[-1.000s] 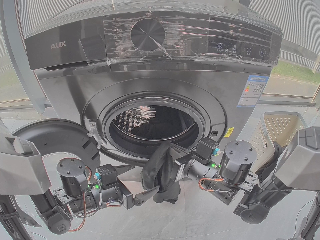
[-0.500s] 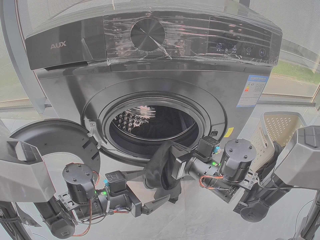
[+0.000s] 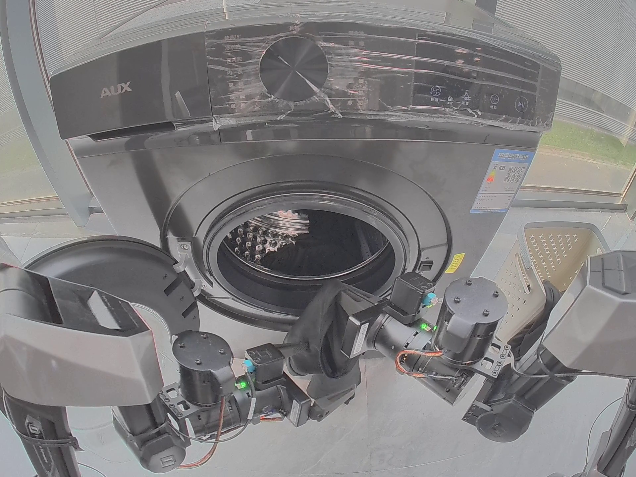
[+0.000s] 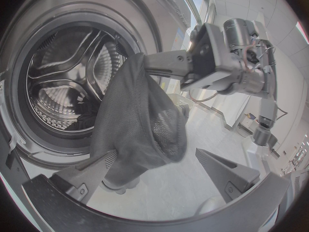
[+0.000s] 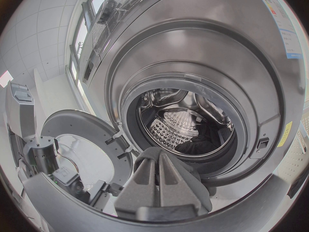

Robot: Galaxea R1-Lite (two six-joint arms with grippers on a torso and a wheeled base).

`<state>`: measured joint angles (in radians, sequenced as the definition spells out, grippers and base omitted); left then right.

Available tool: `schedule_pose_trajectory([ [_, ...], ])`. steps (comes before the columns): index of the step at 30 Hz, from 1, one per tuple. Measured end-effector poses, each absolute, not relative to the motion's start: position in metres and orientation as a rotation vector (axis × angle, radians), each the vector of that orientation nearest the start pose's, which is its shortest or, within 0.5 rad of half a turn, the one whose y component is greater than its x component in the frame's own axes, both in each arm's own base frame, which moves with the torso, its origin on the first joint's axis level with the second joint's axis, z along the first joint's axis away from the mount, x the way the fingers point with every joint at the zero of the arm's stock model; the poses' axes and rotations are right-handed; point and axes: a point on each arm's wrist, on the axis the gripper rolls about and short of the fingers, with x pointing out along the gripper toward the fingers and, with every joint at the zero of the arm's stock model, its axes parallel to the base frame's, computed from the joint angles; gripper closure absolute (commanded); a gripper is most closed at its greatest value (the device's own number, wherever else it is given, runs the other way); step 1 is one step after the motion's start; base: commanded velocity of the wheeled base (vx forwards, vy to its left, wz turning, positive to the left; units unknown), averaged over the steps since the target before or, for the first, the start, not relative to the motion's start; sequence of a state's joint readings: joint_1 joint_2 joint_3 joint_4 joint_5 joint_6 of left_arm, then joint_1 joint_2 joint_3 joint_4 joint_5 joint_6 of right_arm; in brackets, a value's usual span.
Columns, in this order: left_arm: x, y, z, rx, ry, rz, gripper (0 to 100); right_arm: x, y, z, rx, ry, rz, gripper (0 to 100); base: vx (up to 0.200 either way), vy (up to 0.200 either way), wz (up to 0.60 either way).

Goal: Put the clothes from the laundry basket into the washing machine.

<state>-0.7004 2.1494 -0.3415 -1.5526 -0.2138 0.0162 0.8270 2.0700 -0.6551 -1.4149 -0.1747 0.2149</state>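
**A:** so what's sitting where?

**B:** The dark grey metal washing machine (image 3: 318,160) has its round glass-and-metal door (image 3: 119,273) swung left and a white perforated plastic laundry basket (image 3: 563,246) on its right. A black mesh garment (image 3: 321,339) dangles from the right pincer (image 5: 156,158) just before the drum mouth, its lower end between the spread left pincer (image 4: 155,151). There's a dark clothes heap (image 5: 201,142) inside the drum.

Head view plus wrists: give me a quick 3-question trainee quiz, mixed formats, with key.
1. True or false: the round grey washing machine door stands open.
2. The dark mesh garment hangs from: A) right jaws B) left jaws C) neither.
3. Fill in: the left jaws, at the garment's lower end, are ___ (open/shut).
Key: 1 true. 2 A. 3 open.
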Motion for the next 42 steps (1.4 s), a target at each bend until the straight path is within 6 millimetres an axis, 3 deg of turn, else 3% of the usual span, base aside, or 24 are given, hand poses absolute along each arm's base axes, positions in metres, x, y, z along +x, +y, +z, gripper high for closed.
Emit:
schedule_pose_trajectory([
  [11,0.252,-0.208,0.023,0.072,0.221,-0.742,0,0.237,0.254,0.102,0.206,0.072,0.653,100,0.0,0.0,0.0],
  [12,0.253,-0.208,0.022,0.072,0.223,-0.74,100,0.237,0.254,0.102,0.206,0.072,0.653,100,0.0,0.0,0.0],
  [28,0.253,-0.194,0.04,0.058,0.185,-0.689,100,0.238,0.253,0.101,0.205,0.074,0.651,100,0.0,0.0,0.0],
  [35,0.244,-0.177,0.065,0.04,0.137,-0.684,100,0.238,0.253,0.099,0.202,0.08,0.649,100,0.0,0.0,0.0],
  [42,0.224,-0.145,0.096,0.012,0.079,-0.795,100,0.237,0.254,0.093,0.192,0.1,0.651,100,0.0,0.0,0.0],
])
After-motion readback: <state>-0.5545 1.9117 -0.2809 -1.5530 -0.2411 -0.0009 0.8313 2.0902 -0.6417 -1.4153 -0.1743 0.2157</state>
